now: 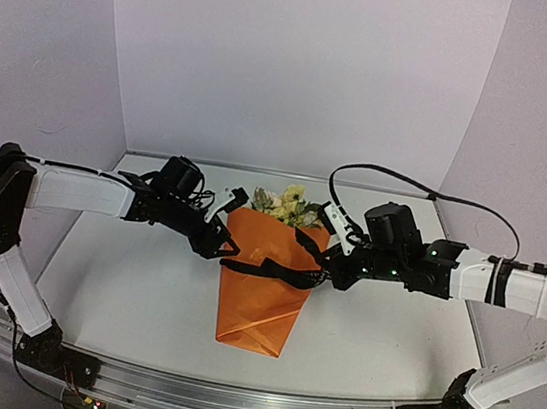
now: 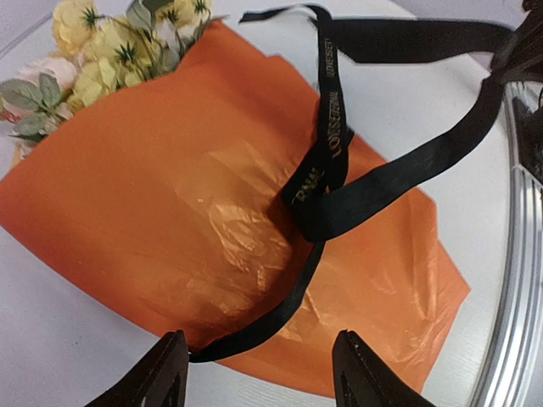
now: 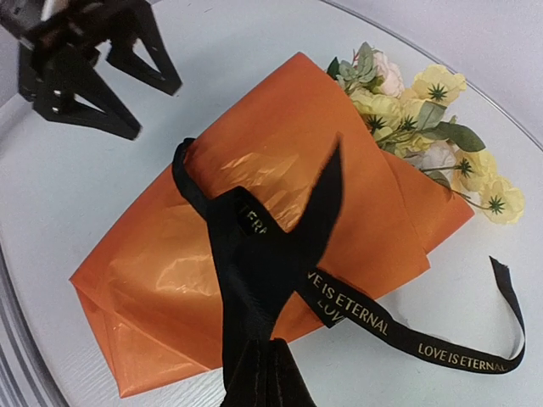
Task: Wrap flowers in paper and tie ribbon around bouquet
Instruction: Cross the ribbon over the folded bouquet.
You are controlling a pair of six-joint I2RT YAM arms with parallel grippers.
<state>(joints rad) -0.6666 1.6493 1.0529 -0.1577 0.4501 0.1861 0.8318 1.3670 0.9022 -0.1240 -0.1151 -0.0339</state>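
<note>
On the black ribbon (image 3: pixel 356 309) I read "LOVE IS ETERNAL" in pale gold capitals, repeated along the strip in my right wrist view, while my left wrist view gives only upended fragments of it, such as "RNAL".

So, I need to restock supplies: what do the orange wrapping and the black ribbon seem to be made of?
The wrapping looks like thin, possibly coated paper with a slight sheen: it crinkles finely and catches glare. The ribbon looks like woven fabric, limp and mostly matte, with gold printed lettering.
</note>
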